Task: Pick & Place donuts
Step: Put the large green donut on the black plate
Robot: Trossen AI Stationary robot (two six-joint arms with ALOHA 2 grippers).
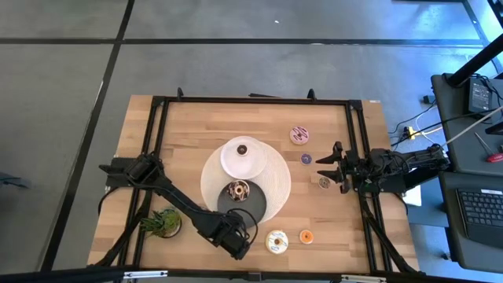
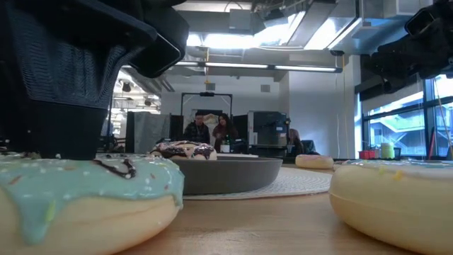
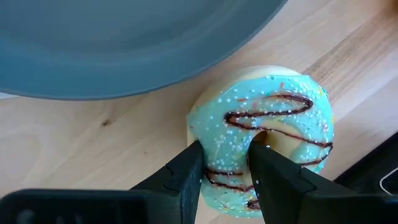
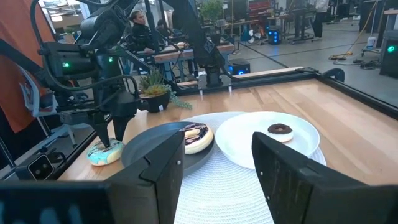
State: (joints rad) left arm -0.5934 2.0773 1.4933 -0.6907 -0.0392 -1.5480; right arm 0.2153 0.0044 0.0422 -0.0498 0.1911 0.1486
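A green-iced donut (image 3: pixel 273 118) with a chocolate drizzle lies flat on the table by the near rim of the dark grey plate (image 3: pixel 124 43). My left gripper (image 3: pixel 227 149) points down onto it and is shut on its ring; in the high view the gripper (image 1: pixel 236 240) hides it. A chocolate donut (image 1: pixel 238 190) lies on the dark plate and a tiny brown one (image 1: pixel 242 148) on the white plate (image 1: pixel 242 161). The cream donut (image 1: pixel 277 241) and a tiny orange one (image 1: pixel 306 237) lie near the front edge. My right gripper (image 1: pixel 330 167) stands open at the table's right side, holding nothing. My left gripper pinches one side of the green donut's ring (image 3: pixel 227 165), with one finger (image 3: pixel 270 168) in the hole and the other (image 3: pixel 186 171) at the outer rim. The fingers come from above, pointing steeply down. The donut lies flat with its underside on the table (image 2: pixel 85 212).
A small potted plant (image 1: pixel 165 222) stands left of my left arm. A pink donut (image 1: pixel 299 135), a tiny purple one (image 1: pixel 306 159) and a tiny brown one (image 1: pixel 324 182) lie in front of my right gripper. Both plates rest on a round white mat (image 1: pixel 277 185). People sit beyond the table.
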